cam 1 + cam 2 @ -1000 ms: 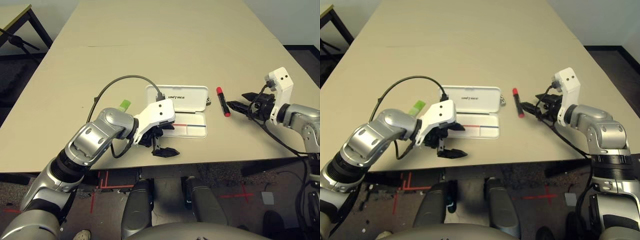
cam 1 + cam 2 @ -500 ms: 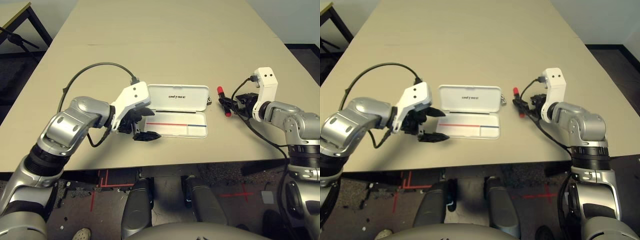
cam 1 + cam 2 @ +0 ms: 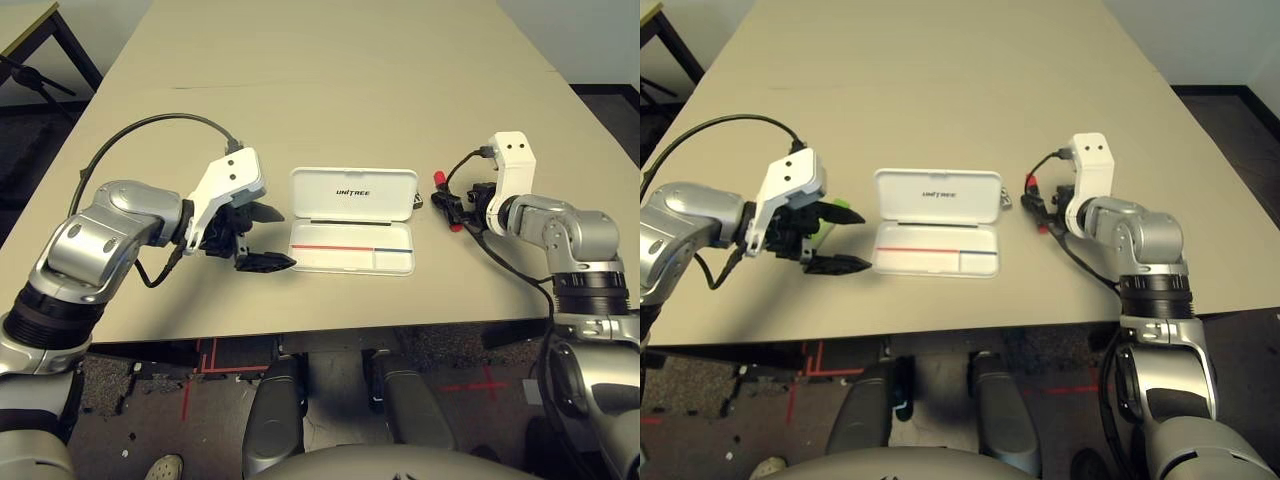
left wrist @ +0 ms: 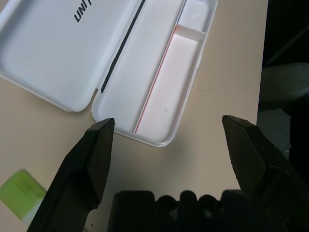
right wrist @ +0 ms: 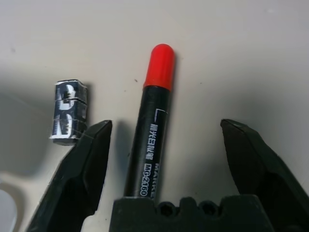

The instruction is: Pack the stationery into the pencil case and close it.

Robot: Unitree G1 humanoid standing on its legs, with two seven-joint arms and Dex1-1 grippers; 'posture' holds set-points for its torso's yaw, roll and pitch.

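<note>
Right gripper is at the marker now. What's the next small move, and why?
Probably close the right gripper on the red marker: its open fingers already straddle the barrel lying on the table, and the pencil case beside it lies open and empty.

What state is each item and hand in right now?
Pencil case: open, lid flat, empty.
Marker: capped, lying on table between right hand's fingers, not gripped.
Green stick: on table, outside case.
Metal piece: on table beside marker.
Left hand: open, empty.
Right hand: open.
</note>
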